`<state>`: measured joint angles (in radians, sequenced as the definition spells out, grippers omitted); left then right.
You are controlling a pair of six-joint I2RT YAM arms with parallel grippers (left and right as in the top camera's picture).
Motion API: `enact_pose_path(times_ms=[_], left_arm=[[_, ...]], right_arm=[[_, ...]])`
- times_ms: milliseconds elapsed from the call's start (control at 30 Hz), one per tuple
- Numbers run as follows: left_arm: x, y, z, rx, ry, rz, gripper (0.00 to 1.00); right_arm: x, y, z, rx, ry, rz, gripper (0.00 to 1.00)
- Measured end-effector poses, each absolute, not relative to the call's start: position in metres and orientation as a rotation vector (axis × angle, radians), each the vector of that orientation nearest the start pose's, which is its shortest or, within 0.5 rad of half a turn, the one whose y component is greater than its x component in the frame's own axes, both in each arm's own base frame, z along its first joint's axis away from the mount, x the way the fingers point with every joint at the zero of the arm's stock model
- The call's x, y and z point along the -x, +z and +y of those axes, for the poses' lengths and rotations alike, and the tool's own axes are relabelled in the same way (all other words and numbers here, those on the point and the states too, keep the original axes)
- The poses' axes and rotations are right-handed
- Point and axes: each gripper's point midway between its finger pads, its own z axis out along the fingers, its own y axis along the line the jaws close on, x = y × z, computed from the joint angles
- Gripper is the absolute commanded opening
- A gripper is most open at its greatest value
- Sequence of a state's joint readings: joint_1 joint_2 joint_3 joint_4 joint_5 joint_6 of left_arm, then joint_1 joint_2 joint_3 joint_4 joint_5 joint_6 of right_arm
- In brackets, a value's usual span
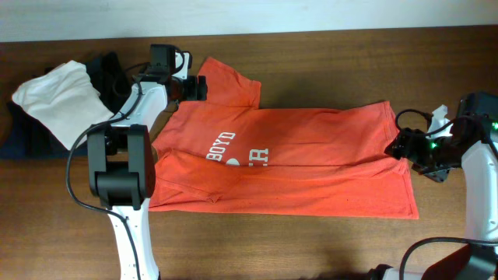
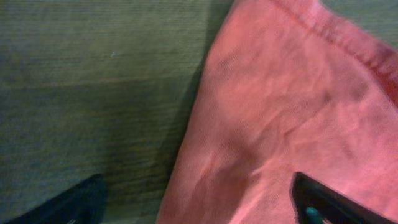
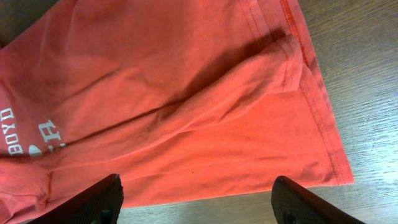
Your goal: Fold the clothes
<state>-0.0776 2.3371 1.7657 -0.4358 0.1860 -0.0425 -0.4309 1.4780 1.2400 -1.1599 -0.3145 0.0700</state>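
Note:
The orange-red T-shirt lies spread across the table, white lettering near its left middle, one sleeve pointing up at the far left. My left gripper is open and hovers at that sleeve; the left wrist view shows the sleeve's edge between the spread fingers. My right gripper is open beside the shirt's right hem. The right wrist view shows the hem with a raised fold ahead of the spread fingers.
A folded white garment lies on dark garments at the far left. The wooden table runs behind the shirt to a pale wall. The left arm's elbow is by the shirt's left edge.

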Motion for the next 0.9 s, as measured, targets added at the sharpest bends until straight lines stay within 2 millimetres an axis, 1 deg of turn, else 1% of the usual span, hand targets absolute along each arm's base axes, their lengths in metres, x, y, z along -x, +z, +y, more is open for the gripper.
enact_pose_path(times_ms=[33, 67, 100, 133, 200, 267, 333, 400, 433, 467, 500, 533, 567, 633, 667, 700, 767, 833, 900], left_arm=[[-0.568, 0.017, -0.076, -0.115, -0.287, 2.573, 0.36], [-0.567, 0.014, -0.077, -0.118, -0.290, 2.580, 0.28], [-0.566, 0.013, -0.079, -0.122, -0.295, 2.585, 0.14], [-0.562, 0.011, -0.082, -0.131, -0.316, 2.599, 0.12], [-0.557, 0.009, -0.090, -0.145, -0.347, 2.619, 0.01], [-0.553, 0.007, -0.094, -0.153, -0.363, 2.633, 0.01], [-0.550, 0.007, -0.096, -0.156, -0.378, 2.645, 0.01], [-0.547, 0.008, -0.092, -0.144, -0.383, 2.667, 0.00], [-0.545, 0.010, -0.090, -0.138, -0.382, 2.678, 0.01], [-0.543, 0.015, -0.087, -0.130, -0.381, 2.683, 0.01], [-0.541, 0.021, -0.086, -0.126, -0.380, 2.689, 0.01], [-0.534, 0.028, -0.084, -0.120, -0.380, 2.710, 0.01], [-0.526, 0.038, -0.083, -0.117, -0.383, 2.730, 0.00], [-0.512, 0.055, -0.082, -0.113, -0.385, 2.763, 0.00], [-0.508, 0.058, -0.082, -0.113, -0.386, 2.775, 0.00], [-0.501, 0.056, -0.082, -0.107, -0.387, 2.806, 0.00], [-0.492, 0.053, -0.081, -0.101, -0.389, 2.848, 0.00], [-0.486, 0.052, -0.081, -0.097, -0.390, 2.872, 0.00], [-0.485, 0.052, -0.081, -0.097, -0.391, 2.876, 0.00]], right_arm=[[-0.284, 0.143, -0.073, -0.677, 0.402, 2.809, 0.80], [-0.285, 0.143, -0.073, -0.673, 0.400, 2.807, 0.80], [-0.289, 0.144, -0.075, -0.664, 0.394, 2.793, 0.82], [-0.290, 0.144, -0.075, -0.661, 0.390, 2.789, 0.83], [-0.295, 0.145, -0.077, -0.652, 0.381, 2.770, 0.84], [-0.300, 0.144, -0.080, -0.645, 0.376, 2.757, 0.83], [-0.316, 0.131, -0.087, -0.640, 0.371, 2.745, 0.83], [-0.329, 0.120, -0.092, -0.630, 0.367, 2.736, 0.83], [-0.347, 0.110, -0.097, -0.603, 0.356, 2.711, 0.83], [-0.357, 0.103, -0.097, -0.582, 0.349, 2.701, 0.83], [-0.368, 0.100, -0.097, -0.555, 0.341, 2.680, 0.83], [-0.388, 0.099, -0.101, -0.515, 0.319, 2.625, 0.82], [-0.406, 0.093, -0.100, -0.470, 0.309, 2.590, 0.80], [-0.430, 0.082, -0.097, -0.417, 0.286, 2.550, 0.79], [-0.436, 0.074, -0.095, -0.403, 0.274, 2.550, 0.79], [-0.448, 0.067, -0.096, -0.384, 0.242, 2.532, 0.79], [-0.459, 0.049, -0.095, -0.369, 0.171, 2.536, 0.80], [-0.469, 0.036, -0.103, -0.384, 0.054, 2.524, 0.79], [-0.473, 0.032, -0.110, -0.412, 0.001, 2.506, 0.79]])
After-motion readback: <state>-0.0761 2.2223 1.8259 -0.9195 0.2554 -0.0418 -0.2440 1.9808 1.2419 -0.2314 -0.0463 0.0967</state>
